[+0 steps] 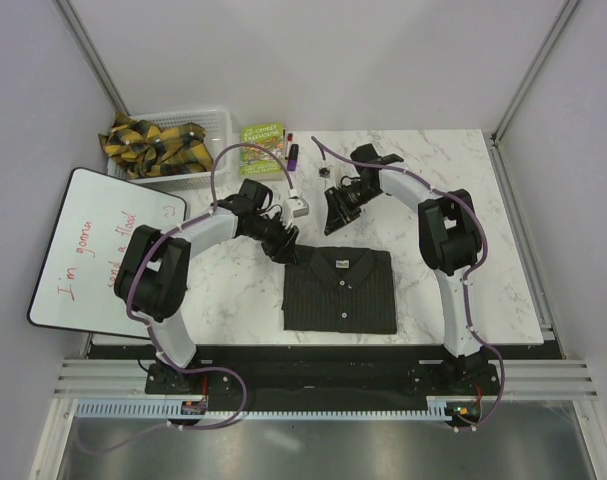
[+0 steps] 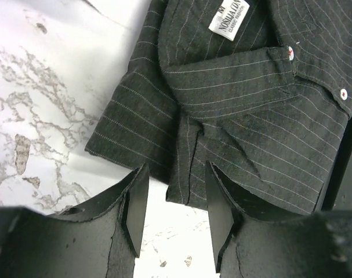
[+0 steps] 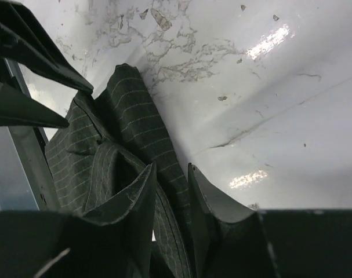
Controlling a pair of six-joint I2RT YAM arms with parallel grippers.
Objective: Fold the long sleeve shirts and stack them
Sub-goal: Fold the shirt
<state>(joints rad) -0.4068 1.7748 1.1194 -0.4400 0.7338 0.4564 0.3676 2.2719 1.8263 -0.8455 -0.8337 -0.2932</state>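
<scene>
Top external view: one long sleeve shirt (image 1: 340, 290) lies folded into a neat dark rectangle, collar up and buttons showing, at the middle of the counter (image 1: 453, 200) near its front edge.
Fold quality: edges look square from above. In the left wrist view the collar label and front placket sit flat, with one sleeve layer tucked along the side.
Left hand (image 1: 283, 245): low at the shirt's far-left corner. In its own camera the two fingers (image 2: 135, 202) stand apart, and a folded edge of the shirt reaches just between their tips – nothing is pinched.
Right hand (image 1: 338, 215): hangs just beyond the collar edge. Its own view shows the jaws parted a little, with striped cloth visible through the gap and under one finger (image 3: 138, 202); I see no clamp on the cloth.
Done, by my reading: the folding of this shirt looks finished, since no sleeve trails out.
Left to do: stacking – only this one such shirt is in view, so I cannot tell whether it starts a pile or whether more are to come.
Other things: a white basket (image 1: 223, 120) holding yellow-and-black cloth, a green book (image 1: 262, 150) and a whiteboard (image 1: 83, 250) sit off to the left, well apart from the shirt.
</scene>
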